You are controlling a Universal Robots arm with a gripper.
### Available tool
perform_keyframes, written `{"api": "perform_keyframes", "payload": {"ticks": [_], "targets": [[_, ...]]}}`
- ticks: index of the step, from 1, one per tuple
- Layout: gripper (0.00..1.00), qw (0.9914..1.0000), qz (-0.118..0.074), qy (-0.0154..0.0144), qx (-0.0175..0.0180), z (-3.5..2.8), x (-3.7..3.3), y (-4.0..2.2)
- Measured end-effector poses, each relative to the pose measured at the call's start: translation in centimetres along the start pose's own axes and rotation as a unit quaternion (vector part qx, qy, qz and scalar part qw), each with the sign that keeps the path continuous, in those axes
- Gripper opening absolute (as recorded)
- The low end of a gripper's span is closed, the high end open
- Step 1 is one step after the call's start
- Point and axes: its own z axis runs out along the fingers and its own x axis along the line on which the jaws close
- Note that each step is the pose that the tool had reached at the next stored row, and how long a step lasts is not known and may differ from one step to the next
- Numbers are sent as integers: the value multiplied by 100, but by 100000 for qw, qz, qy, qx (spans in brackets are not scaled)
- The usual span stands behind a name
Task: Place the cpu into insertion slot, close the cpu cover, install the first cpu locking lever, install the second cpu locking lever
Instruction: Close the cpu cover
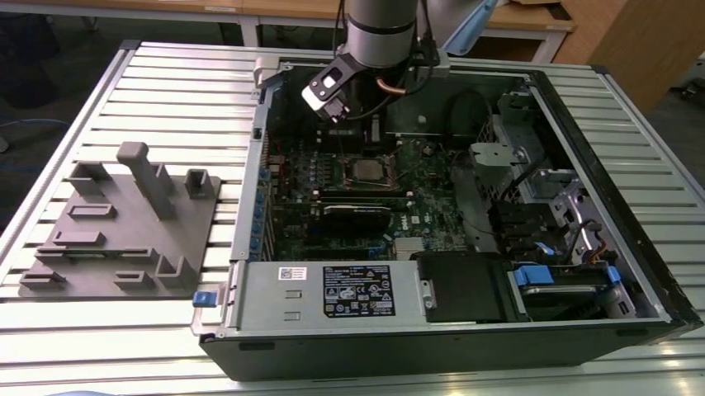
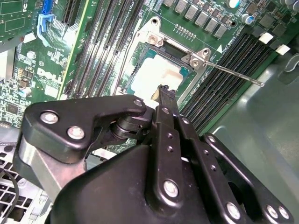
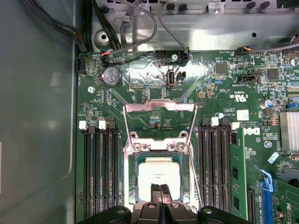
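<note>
Gripper (image 3: 160,187) just over the cpu (image 3: 157,171)

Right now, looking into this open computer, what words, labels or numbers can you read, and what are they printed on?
Black sticker on the silver metal housing: print and symbols, too small to read.
White sticker beside it: too small to read.
Motherboard: white lettering by the parts, too small to read; one white brand logo, left unquoted.
cpu: faint print on its metal top, washed out by glare.
</note>
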Motion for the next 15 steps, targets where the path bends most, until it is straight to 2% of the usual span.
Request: {"api": "perform_keyframes", "payload": {"ticks": [9,15], "targets": [[10,100000,-1,-6,3,-30,0,1],[10,100000,1,-7,1,-75,1,4]]}}
